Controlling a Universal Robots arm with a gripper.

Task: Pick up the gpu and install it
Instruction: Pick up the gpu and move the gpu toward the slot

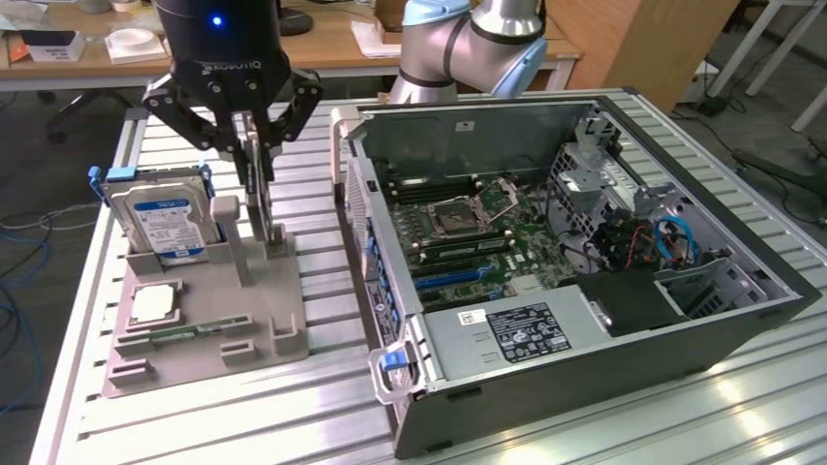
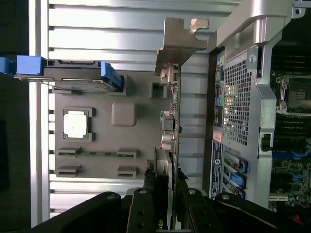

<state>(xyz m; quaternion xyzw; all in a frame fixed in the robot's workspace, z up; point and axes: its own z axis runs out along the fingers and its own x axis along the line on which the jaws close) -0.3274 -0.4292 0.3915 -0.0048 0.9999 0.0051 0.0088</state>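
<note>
Slatted table (image 1: 207,412); gpu (image 2: 171,124) upright, gripped between fingers (image 2: 141,211).

The parts tray (image 1: 181,363) is plain matte grey. In it the hard drive (image 1: 162,225) is silver with a blue-and-white label and bright blue side rails, the CPU (image 1: 155,302) is silver, and the gpu (image 2: 176,121) is green along its edge with a bare silver bracket (image 2: 181,41). Above the tray the gripper (image 2: 165,189) is black, under it the table (image 1: 232,426) is pale ribbed silver, and beside it the dark grey computer case (image 1: 621,378) holds a green motherboard (image 1: 491,242) and blue cables (image 1: 675,242).
</note>
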